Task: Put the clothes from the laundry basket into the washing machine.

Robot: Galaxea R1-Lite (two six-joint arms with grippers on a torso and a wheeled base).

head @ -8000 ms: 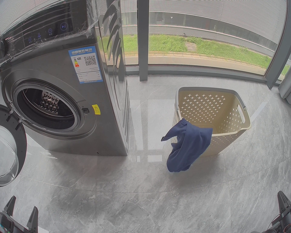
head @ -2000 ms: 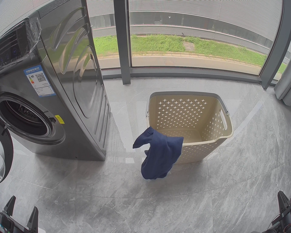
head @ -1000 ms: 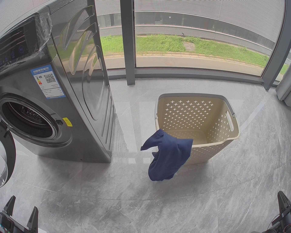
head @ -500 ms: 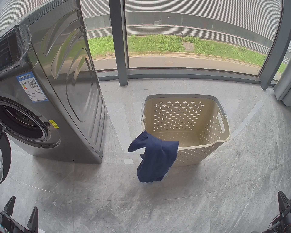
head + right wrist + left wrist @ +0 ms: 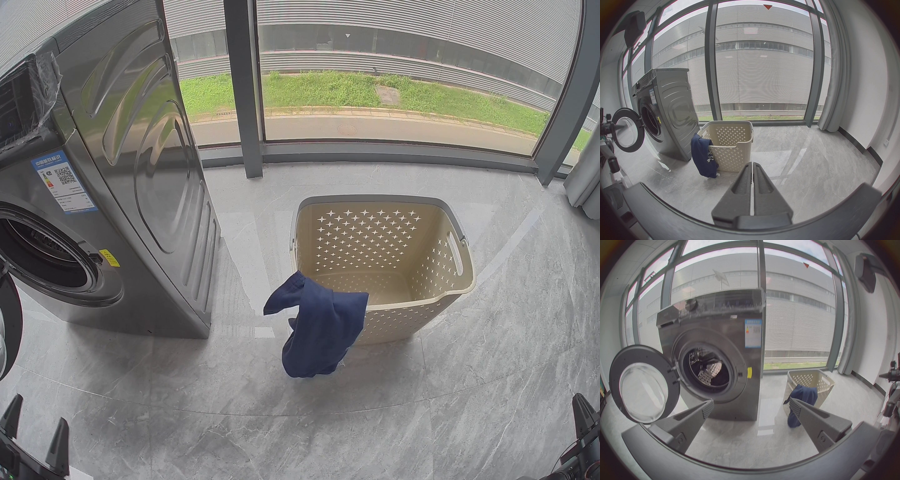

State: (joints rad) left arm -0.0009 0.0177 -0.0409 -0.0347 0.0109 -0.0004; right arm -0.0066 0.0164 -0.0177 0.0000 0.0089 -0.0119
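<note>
I see the blue garment [image 5: 322, 331] draped over the basket [image 5: 409, 302] rim, near the open washer [image 5: 156, 187]. My left gripper [image 5: 750, 403] has its fingers spread; my right gripper [image 5: 752, 165] has them pressed together.

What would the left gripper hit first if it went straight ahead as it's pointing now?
Most likely the washing machine, on its front panel low down beside the open drum rather than inside it. The open left gripper has bare floor before that; depth is hard to judge.
</note>
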